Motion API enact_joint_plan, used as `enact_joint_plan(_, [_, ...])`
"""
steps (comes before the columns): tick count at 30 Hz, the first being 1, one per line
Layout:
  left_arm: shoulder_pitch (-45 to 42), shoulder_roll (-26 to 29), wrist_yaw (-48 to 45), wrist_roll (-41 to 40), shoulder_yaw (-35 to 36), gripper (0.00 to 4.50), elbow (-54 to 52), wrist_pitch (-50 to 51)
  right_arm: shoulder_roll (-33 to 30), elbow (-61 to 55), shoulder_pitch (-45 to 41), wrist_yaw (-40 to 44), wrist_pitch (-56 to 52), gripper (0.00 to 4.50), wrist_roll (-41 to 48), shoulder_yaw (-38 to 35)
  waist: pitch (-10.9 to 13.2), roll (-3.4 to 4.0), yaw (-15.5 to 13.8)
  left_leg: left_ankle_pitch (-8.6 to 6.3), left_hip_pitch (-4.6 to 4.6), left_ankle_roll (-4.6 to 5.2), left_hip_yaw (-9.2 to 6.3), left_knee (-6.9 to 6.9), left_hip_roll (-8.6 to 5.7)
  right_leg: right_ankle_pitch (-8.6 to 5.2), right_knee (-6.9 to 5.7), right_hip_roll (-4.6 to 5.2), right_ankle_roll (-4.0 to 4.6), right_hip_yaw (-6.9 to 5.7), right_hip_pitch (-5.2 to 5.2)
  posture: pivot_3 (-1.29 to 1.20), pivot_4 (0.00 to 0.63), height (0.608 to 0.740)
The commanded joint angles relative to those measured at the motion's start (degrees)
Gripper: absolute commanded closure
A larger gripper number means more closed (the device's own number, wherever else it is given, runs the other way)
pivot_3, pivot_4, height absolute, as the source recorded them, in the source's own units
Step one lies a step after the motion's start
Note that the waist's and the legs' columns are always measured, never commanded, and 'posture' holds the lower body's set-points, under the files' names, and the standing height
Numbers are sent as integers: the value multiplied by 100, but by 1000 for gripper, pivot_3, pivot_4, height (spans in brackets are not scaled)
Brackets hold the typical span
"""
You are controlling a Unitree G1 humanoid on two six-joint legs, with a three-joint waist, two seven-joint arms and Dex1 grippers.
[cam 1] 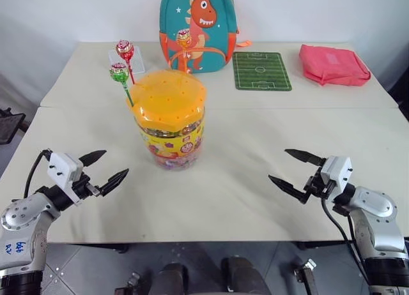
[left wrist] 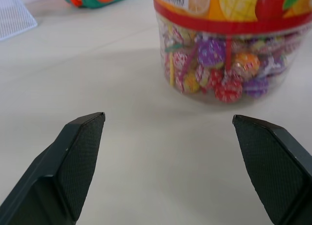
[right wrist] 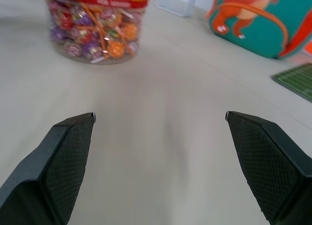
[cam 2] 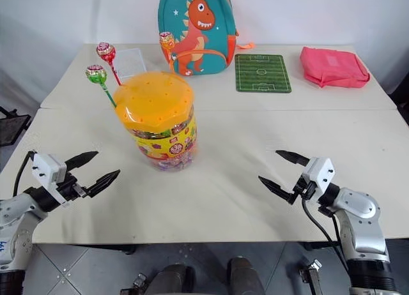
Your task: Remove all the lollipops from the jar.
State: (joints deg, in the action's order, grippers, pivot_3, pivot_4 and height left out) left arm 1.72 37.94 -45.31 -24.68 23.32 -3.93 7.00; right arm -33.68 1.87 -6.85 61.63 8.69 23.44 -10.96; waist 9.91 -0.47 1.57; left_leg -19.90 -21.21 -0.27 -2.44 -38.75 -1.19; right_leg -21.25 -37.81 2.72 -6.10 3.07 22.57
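Evidently staged for a start, both claws, left (cam 1: 102,169) and right (cam 1: 293,168), hang wide open and empty beside the jar (cam 1: 170,119) mid-desk (cam 1: 255,135), three lollipops (cam 1: 119,73) standing from its lid.

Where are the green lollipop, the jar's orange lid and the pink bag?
green lollipop (cam 1: 119,73), left eye view, its wrapped ball.
orange lid (cam 1: 167,98), left eye view, its dotted top.
pink bag (cam 1: 333,64), left eye view, its middle.

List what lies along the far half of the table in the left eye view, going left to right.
Red-pink lollipop → teal dinosaur backpack → green football-pitch mat → pink pouch.
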Motion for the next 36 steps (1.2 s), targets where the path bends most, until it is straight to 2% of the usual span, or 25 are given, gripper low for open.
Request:
enact_joint_plan(1, [43,76,-113,-220,121,57,-306,69,-138,-128,-31,240,-197,0,215,85,0,0,-10,0,0,0,0,-2,0,0,0,0,0,0,-1,0,150,740])
enact_joint_plan(4, [-52,124,-228,-665,352,57,-265,399,-143,-511,-78,327,-613,0,663,48,0,0,-20,0,-3,0,-3,-16,0,0,-2,1,0,0,-5,0,150,740])
enact_joint_plan(8, [-435,313,-499,-1765,908,57,18,1222,-82,-1471,-243,1,-1239,0,1739,-378,1,0,-10,0,-4,0,-6,-16,1,0,-6,0,0,-3,-2,0,150,740])
enact_joint_plan(10, [-776,459,-614,-1709,1055,57,384,989,-143,-1916,-253,-148,-1476,0,2193,-615,0,0,-8,0,-4,-1,-12,-13,1,0,-6,0,0,-7,-2,0,150,740])
enact_joint_plan(12, [-1189,623,-740,-1778,1103,57,769,1040,-305,-2288,-249,-213,-1687,0,2481,-835,1,0,-15,-1,-4,-2,-14,-13,1,0,-4,0,0,-12,-2,0,150,740])
enact_joint_plan(15, [-1774,841,-1135,-2218,1026,57,1169,1669,-476,-2658,-303,-231,-1920,0,2890,-1040,0,-1,-35,-2,-9,0,-20,-17,-2,0,-4,3,0,-20,-4,0,150,740])
enact_joint_plan(18, [-2480,944,-1400,-2587,793,57,1172,2211,-611,-2789,-251,-99,-1928,0,2827,-1047,1,-5,-52,-3,-11,2,-25,-20,-2,0,-3,5,0,-27,-7,0,150,740])
enact_joint_plan(24, [-3643,844,-1346,-2284,183,57,1019,2146,-483,-2505,-112,83,-1628,0,2378,-961,2,-8,-84,-3,-14,2,-24,-25,-3,1,-9,5,-1,-30,-6,0,150,740])
enact_joint_plan(29, [-4709,481,-706,-1691,-208,57,1980,1878,-412,-2476,-147,78,-1626,0,2323,-918,2,-8,-78,-2,-13,0,-20,-31,-3,1,-12,2,-1,-32,1,0,150,740])
enact_joint_plan(36, [-5203,388,-1269,-1273,-651,57,2695,1723,-330,-2602,-169,-58,-1630,0,2298,-887,2,-8,-65,-1,-18,-1,-21,-33,-2,1,-24,2,-1,-36,4,0,150,740])
